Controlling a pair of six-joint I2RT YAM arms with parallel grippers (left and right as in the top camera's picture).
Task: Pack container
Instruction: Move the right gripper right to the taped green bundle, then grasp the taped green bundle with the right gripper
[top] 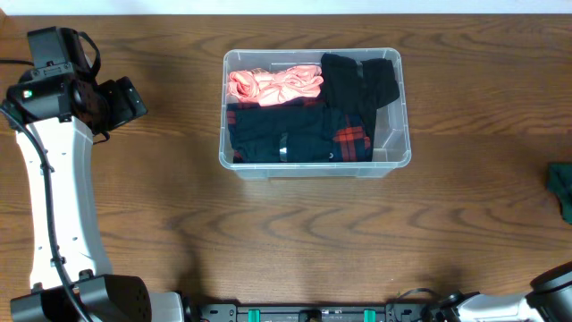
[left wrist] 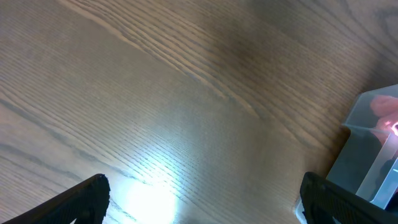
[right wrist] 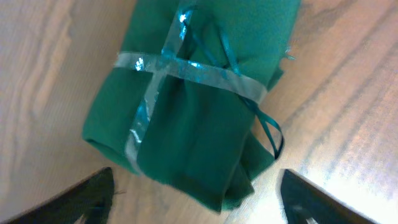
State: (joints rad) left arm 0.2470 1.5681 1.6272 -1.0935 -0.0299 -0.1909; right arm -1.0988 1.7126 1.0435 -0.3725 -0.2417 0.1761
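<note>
Starting on the left: the left gripper (left wrist: 202, 190) is hanging over bare table (top: 295, 241) with its jaws spread wide and nothing in them, just beside the container's corner. The container (top: 313, 169) is sitting mid-table toward the back, and it's looking pretty stuffed: a pink cloth (top: 273, 85) and a black cloth (top: 357, 80) along the back, and a black-and-red plaid piece (top: 295, 134) filling the front. Way over on the right, well apart from the bin, a green cloth bundle (right wrist: 193, 106) wrapped in clear tape (right wrist: 186, 68) is lying on the wood. The right gripper (right wrist: 196, 186) is hovering over its near end, jaws wide and not touching it. My worry is that the bundle is soft and lumpy, so a pinch could catch only a loose fold or the tape and the thing sags or drops on the way over. That dangling ribbon tail (right wrist: 270, 134) is also begging to snag. And with the bin this full, shoving it in could slide the light plastic around.
</note>
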